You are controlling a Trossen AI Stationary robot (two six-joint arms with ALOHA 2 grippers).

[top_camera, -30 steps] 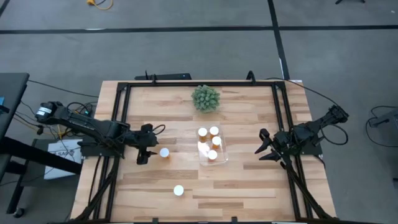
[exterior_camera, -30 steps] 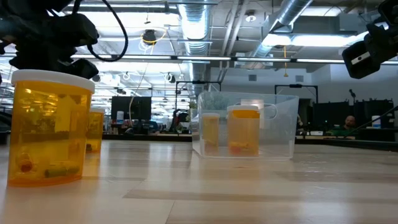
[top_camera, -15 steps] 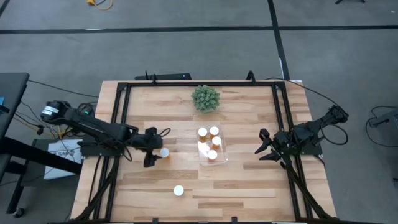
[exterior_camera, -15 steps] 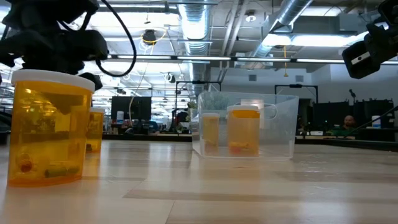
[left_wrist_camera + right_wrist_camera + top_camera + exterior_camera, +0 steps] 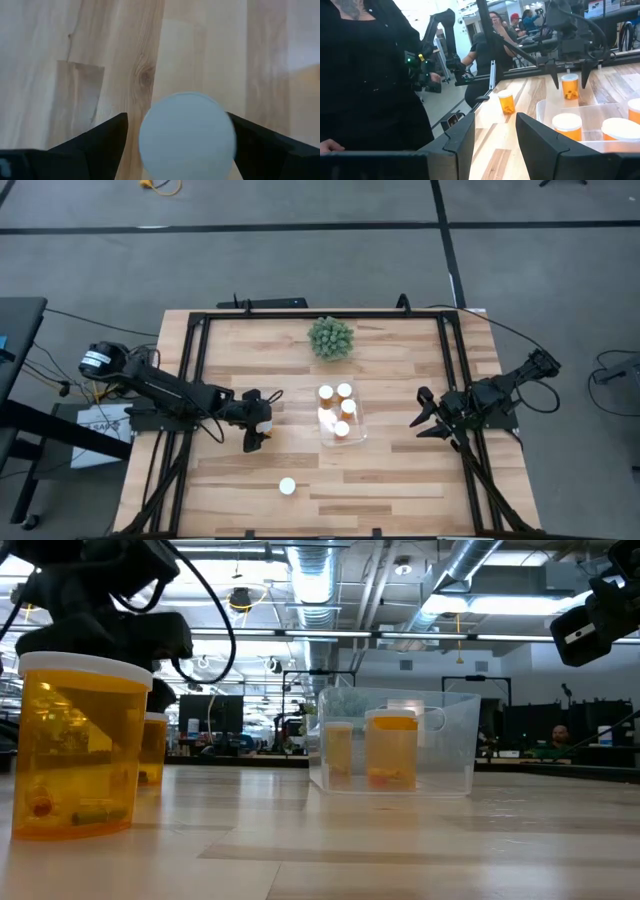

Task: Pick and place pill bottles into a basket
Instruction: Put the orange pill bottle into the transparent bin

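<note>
I've got the left gripper (image 5: 261, 430) moved in over the loose pill bottle (image 5: 187, 135) left of the basket (image 5: 358, 427); fingers apart, straddling the cap, not clamped yet. Grab's next, I reckon. Right gripper (image 5: 426, 418) waits, open.

Left arm stretched in from the left edge toward mid-surface, wrist pitched down. Left claw (image 5: 258, 423) points down at a slant, jaws spread wide, one dark finger (image 5: 95, 145) on each side of what sits below it, not touching. Right arm parked at the right edge, raised; right claw (image 5: 424, 418) aimed inward, jaws apart, holding nothing.
</note>
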